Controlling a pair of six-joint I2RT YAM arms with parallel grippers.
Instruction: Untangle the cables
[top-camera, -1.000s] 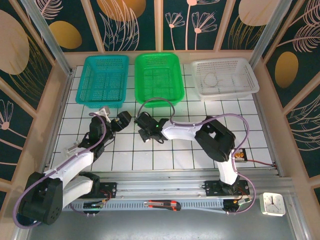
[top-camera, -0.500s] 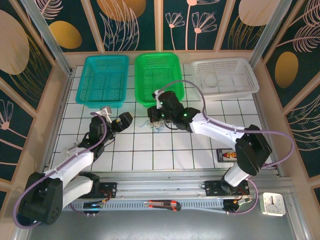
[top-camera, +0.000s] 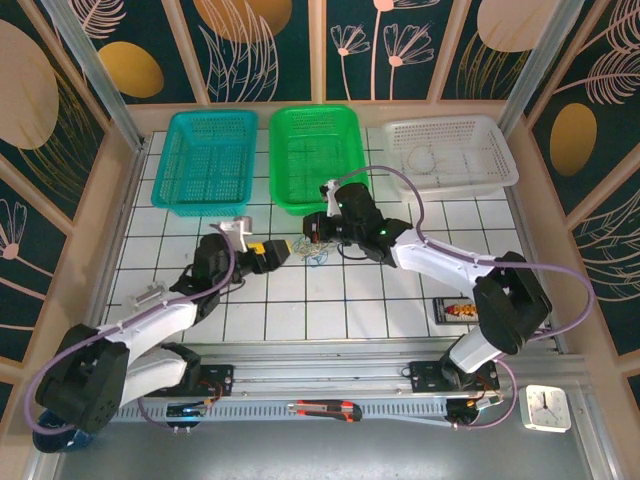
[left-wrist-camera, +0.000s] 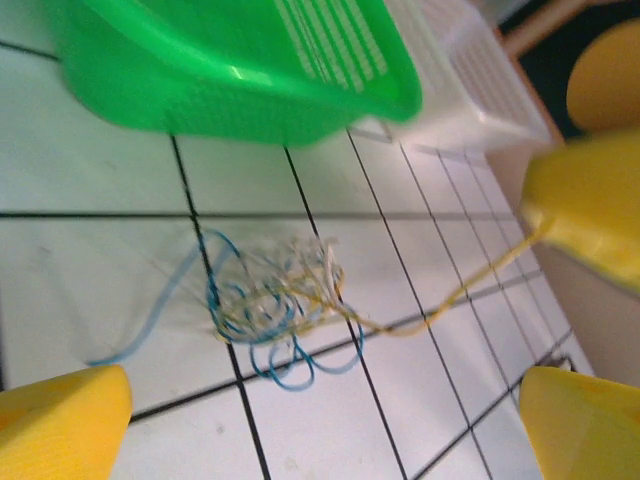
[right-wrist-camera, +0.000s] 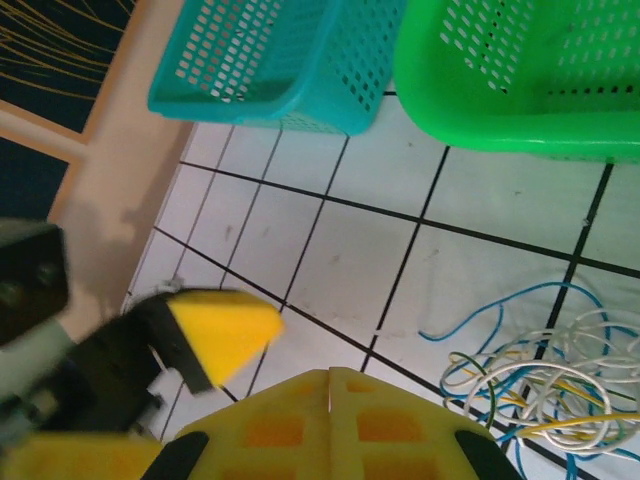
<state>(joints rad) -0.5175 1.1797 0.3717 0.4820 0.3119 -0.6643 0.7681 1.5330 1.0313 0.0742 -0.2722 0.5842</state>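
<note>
The cables (top-camera: 318, 253) lie in one small tangle of blue, white and pale yellow loops (left-wrist-camera: 275, 300) on the gridded table, just in front of the green basket (top-camera: 317, 155). My left gripper (top-camera: 276, 251) is open a little left of the tangle, which lies ahead between its yellow fingers (left-wrist-camera: 60, 420). My right gripper (top-camera: 314, 232) hovers just behind the tangle with its jaws (right-wrist-camera: 330, 375) pressed together. A slack pale yellow cable (left-wrist-camera: 470, 285) runs from the tangle up to the right gripper's fingers (left-wrist-camera: 590, 200). In the right wrist view the tangle (right-wrist-camera: 545, 385) sits beside the shut fingers.
A teal basket (top-camera: 205, 160), the green basket and a white basket (top-camera: 450, 155) stand in a row along the back. A small dark box (top-camera: 455, 310) lies at the front right of the table. A clock (top-camera: 547, 407) rests off the table at the near right.
The right arm swung away from the left gripper and stretched out towards the green basket, staying shut. The left gripper moved right, up to the tangle, still open.
</note>
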